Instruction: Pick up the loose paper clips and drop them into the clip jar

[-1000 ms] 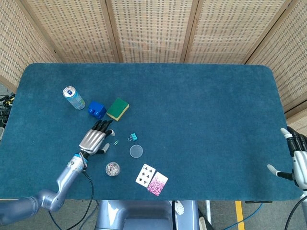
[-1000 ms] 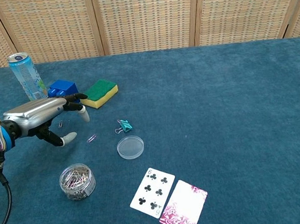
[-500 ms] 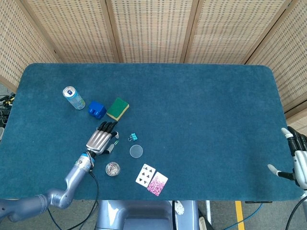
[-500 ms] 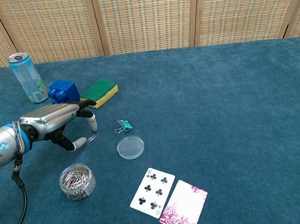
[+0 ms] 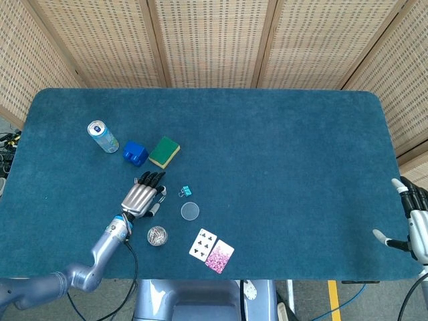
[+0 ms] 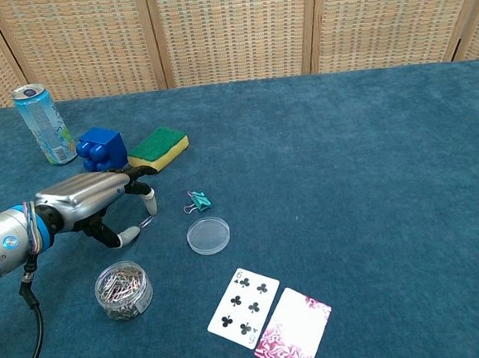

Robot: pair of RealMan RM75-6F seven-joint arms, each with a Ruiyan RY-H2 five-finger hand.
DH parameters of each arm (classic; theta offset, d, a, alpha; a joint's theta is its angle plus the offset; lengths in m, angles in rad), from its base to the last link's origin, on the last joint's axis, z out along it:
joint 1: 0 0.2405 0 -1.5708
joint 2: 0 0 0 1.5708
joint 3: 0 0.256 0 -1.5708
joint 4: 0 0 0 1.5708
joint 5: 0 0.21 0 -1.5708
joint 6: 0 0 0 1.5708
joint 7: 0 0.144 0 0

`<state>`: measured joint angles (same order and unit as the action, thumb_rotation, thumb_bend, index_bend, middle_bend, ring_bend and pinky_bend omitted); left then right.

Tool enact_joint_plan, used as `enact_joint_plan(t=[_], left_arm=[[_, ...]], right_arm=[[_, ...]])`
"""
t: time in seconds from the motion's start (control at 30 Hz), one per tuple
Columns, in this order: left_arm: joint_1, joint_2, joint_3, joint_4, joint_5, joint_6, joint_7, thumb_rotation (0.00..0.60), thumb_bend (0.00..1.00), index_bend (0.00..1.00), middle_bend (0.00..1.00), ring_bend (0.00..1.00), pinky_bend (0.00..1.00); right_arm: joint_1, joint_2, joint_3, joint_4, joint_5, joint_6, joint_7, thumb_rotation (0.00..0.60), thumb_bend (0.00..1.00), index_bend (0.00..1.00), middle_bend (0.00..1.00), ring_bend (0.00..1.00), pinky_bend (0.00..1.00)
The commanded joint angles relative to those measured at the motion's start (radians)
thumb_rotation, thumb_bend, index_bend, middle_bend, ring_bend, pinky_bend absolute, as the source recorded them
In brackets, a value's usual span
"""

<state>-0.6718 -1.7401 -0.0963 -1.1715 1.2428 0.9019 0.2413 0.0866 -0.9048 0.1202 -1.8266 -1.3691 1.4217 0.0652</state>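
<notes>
Right now I am holding my left hand (image 6: 92, 200) low over the blue cloth (image 6: 371, 160), palm down, fingers curled downward with the thumb (image 6: 128, 235) reaching in from below. A loose clip (image 6: 146, 222) is lying on the cloth between thumb tip and fingertips (image 6: 150, 201); I cannot tell whether they are touching it, so I cannot say whether I am gripping anything. In the head view the clip is showing between thumb and fingertips.

The jar (image 6: 124, 290) is standing open just in front of my left hand, on the side nearer me, with a heap of silver clips inside. Its clear lid (image 6: 208, 234) is lying flat on the cloth to the right of the loose clip, apart from the jar. A teal binder clip (image 6: 199, 201) is lying just beyond the lid.

Beyond my hand, a blue block (image 6: 100, 148) is sitting beside a green and yellow sponge (image 6: 159, 147), and a can (image 6: 42, 122) is standing upright further left. Two playing cards (image 6: 269, 315) are lying near the front edge, one face up beside one face down.

My right hand (image 5: 416, 221) is showing only in the head view, at the right edge of the table, fingers spread and holding nothing.
</notes>
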Motion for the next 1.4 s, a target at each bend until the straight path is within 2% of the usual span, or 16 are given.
enact_joint_plan(t=[0.03,0.5,0.93,1.4], left_arm=[[0.002,0.000,0.004,0.000,0.008,0.003,-0.008,0.600,0.44,0.39,0.00,0.00,0.00],[0.016,0.014,0.019,-0.019,0.030,0.015,-0.025,0.600,0.44,0.44,0.00,0.00,0.00],[0.019,-0.028,-0.021,0.035,0.002,0.047,-0.018,0.600,0.41,0.44,0.00,0.00,0.00],[0.024,-0.035,-0.026,0.032,-0.017,0.045,0.007,0.600,0.37,0.47,0.00,0.00,0.00]], right_arm=[[0.000,0.000,0.000,0.000,0.000,0.000,0.001,0.600,0.00,0.00,0.00,0.00,0.00],[0.000,0.001,-0.002,-0.001,-0.006,0.001,0.004,0.600,0.00,0.00,0.00,0.00,0.00],[0.001,0.000,-0.001,0.001,-0.004,-0.001,0.004,0.600,0.00,0.00,0.00,0.00,0.00],[0.001,0.002,-0.002,0.000,-0.006,-0.001,0.008,0.600,0.00,0.00,0.00,0.00,0.00]])
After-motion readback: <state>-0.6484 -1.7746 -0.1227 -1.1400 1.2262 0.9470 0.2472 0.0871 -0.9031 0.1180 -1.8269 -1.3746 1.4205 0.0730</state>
